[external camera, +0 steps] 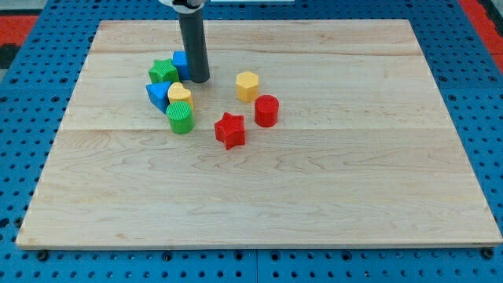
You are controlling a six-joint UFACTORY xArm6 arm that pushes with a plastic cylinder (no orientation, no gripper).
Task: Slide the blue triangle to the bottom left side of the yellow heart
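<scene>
The blue triangle [158,95] lies on the wooden board [314,181] at the upper left, touching the left side of the yellow heart [180,95]. My tip [196,80] stands just above and to the right of the heart, next to a blue block [180,62] partly hidden behind the rod. A green star [163,71] sits above the triangle. A green cylinder [180,119] sits right below the heart.
A yellow hexagon block [247,86], a red cylinder [266,111] and a red star [230,130] lie to the right of the cluster. The board rests on a blue perforated surface [31,94].
</scene>
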